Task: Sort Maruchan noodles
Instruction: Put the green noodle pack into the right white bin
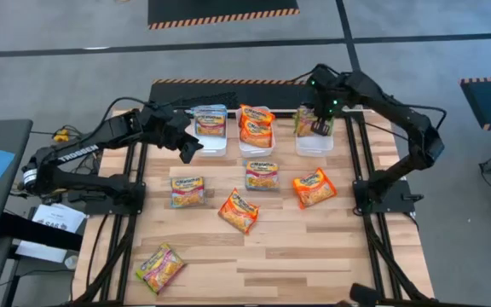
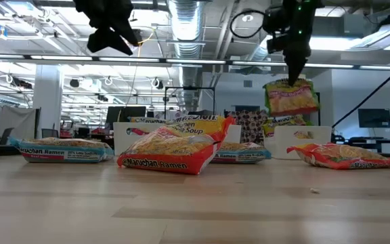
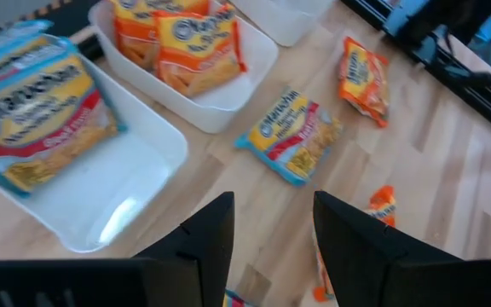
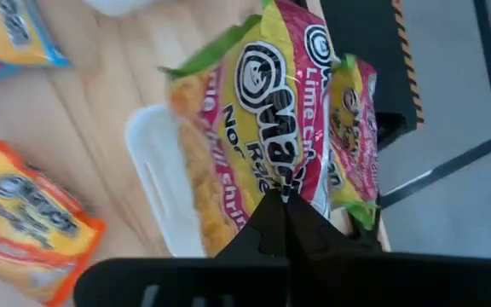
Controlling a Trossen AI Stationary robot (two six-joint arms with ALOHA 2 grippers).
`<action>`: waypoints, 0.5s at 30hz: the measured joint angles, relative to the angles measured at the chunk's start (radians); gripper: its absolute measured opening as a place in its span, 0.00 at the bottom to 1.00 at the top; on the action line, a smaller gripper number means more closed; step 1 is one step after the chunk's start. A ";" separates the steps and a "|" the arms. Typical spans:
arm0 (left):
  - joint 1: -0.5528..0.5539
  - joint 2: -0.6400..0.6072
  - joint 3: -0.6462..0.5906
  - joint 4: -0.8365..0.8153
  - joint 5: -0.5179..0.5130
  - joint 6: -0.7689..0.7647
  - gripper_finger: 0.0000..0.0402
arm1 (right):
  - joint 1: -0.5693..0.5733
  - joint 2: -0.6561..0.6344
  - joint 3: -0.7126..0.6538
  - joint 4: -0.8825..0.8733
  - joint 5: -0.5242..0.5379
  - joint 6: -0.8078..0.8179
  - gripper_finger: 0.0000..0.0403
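Green-pink noodle packet [image 4: 254, 128] pinched by right gripper [image 4: 284, 205], above bin [image 4: 156, 183]

Even, bright overhead light falls on the wooden worktop [image 1: 262, 256], with only soft, short shadows beside the packets. In the low view, ceiling strip lights [image 2: 263, 62] glow behind the worktop. The near white bin [image 3: 118, 200] shows a glare patch and slight blur.

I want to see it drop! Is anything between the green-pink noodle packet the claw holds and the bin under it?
Nothing visible: the right claw holds the green-pink plastic packet above the white plastic bin, which already holds another one.
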 joint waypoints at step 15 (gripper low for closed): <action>0.060 0.001 0.000 0.000 -0.038 -0.017 0.37 | -0.085 0.192 -0.004 0.012 0.029 -0.078 0.00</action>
